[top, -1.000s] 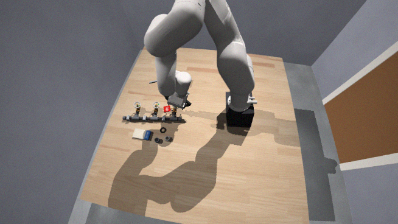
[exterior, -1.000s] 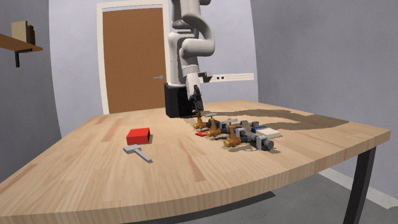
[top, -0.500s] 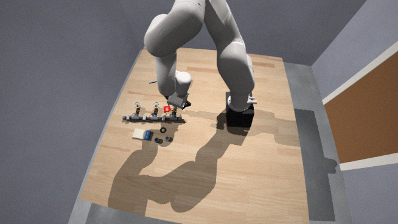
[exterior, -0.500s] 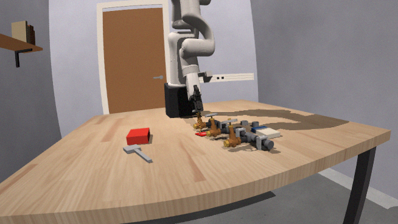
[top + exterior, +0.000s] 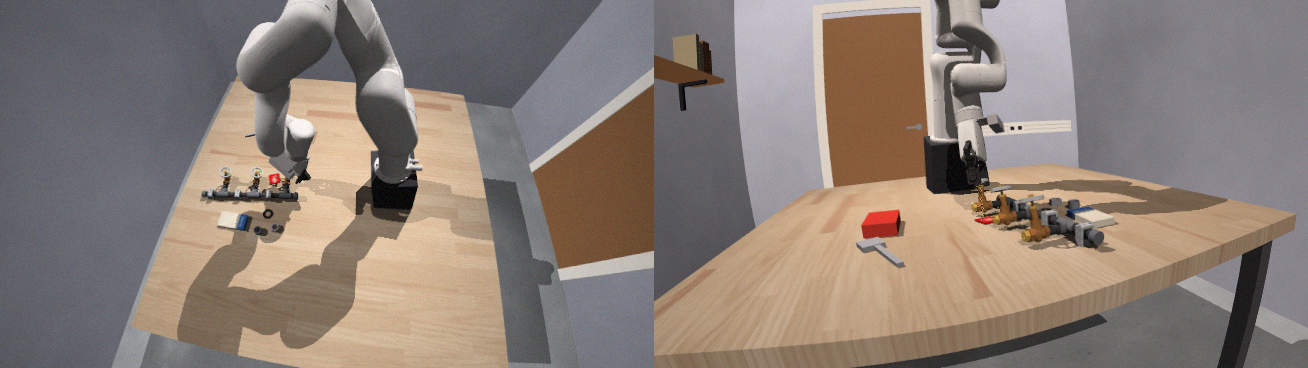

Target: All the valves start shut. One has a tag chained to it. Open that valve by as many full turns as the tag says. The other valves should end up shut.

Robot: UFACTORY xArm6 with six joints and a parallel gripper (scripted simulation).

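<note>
A grey pipe manifold [image 5: 250, 195] [image 5: 1079, 231] lies on the wooden table [image 5: 350, 280] [image 5: 804, 290] and carries three brass valves. The left valve [image 5: 224, 176] [image 5: 1036, 230] and the middle valve [image 5: 256, 176] [image 5: 1005, 214] stand free. A small red tag [image 5: 274, 178] [image 5: 984, 220] lies beside the right valve [image 5: 285, 184] [image 5: 982, 202], the one nearest the robot base. My gripper [image 5: 301, 176] [image 5: 974, 176] is open, points down, and hangs just above that valve with nothing between its fingers. The arm hides the valve's handle in the overhead view.
A white and blue box [image 5: 234, 220] [image 5: 1091, 216] and three small dark rings [image 5: 268, 213] [image 5: 258, 230] [image 5: 275, 228] lie in front of the manifold. A red block [image 5: 881, 223] and a grey T-shaped tool [image 5: 879, 248] lie apart. The black robot base [image 5: 394, 192] [image 5: 944, 170] stands close by.
</note>
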